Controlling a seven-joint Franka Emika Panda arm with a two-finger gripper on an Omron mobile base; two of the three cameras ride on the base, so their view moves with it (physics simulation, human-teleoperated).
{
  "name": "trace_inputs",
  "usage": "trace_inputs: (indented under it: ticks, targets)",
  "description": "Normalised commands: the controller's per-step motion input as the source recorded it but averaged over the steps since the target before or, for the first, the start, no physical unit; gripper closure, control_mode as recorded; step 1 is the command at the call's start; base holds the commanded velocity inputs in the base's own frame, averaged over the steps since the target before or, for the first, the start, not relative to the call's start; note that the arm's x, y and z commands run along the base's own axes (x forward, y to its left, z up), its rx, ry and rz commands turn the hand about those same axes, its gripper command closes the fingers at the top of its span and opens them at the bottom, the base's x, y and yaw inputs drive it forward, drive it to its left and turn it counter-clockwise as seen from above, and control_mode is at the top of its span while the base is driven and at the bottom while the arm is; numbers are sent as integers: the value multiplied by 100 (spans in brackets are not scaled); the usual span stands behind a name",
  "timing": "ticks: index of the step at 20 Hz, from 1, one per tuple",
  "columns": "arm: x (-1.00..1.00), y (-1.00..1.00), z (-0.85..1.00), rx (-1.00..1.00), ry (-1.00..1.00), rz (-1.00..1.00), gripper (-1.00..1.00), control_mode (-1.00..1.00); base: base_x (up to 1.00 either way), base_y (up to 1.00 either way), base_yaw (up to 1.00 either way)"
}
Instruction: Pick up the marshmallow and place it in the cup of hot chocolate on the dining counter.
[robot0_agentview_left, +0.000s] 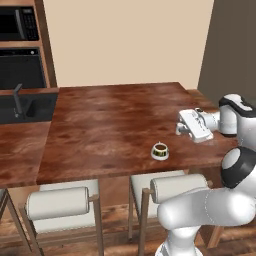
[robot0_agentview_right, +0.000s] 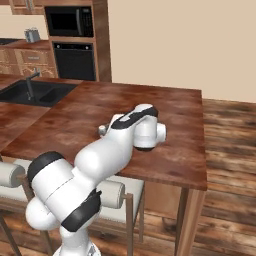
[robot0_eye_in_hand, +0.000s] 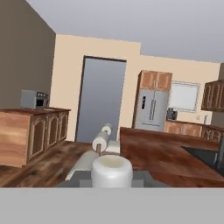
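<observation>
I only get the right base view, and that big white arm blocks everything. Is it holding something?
Observer: Yes. In the hand view a marshmallow sits pinched between the fingers.
Visitor: Cute! Where's it meant to go? I see no cup.
Observer: The arm hides it from you. In the left base view a cup of hot chocolate stands near the front edge of the counter.
Visitor: Is the marshmallow over it?
Observer: Not yet. The fingers are off to the cup's right and farther back.
</observation>
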Motion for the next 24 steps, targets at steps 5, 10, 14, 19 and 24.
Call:
trace_inputs:
  ticks: [5,10,14,19,24]
  targets:
    - [0,1,-24,0,11,0,100,-100,0,0,0]
    - [0,9,-27,-2,4,0,100,-100,0,0,0]
    - [2,12,-23,-1,1,0,100,-100,0,0,0]
    - [9,9,-27,-5,5,-2,100,-100,0,0,0]
    - [0,0,-21,-2,2,0,100,-100,0,0,0]
